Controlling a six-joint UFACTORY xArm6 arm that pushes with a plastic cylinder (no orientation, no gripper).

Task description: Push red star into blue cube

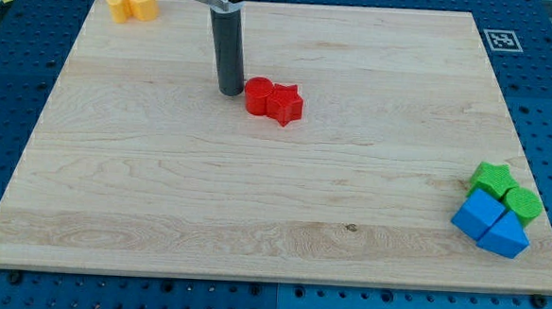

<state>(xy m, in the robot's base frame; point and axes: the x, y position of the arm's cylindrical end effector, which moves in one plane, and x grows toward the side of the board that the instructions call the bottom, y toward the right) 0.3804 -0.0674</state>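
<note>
The red star (pixel 286 105) lies in the upper middle of the wooden board, touching a red cylinder (pixel 257 95) on its left. My tip (pixel 229 91) stands just to the left of the red cylinder, close to it or touching. The blue cube (pixel 477 214) sits far off at the board's lower right, next to a blue triangular block (pixel 505 236).
A green star (pixel 491 178) and a green cylinder (pixel 522 203) sit just above the blue blocks at the right edge. Two yellow blocks (pixel 132 4) are at the top left corner. A marker tag (pixel 501 39) is beyond the top right corner.
</note>
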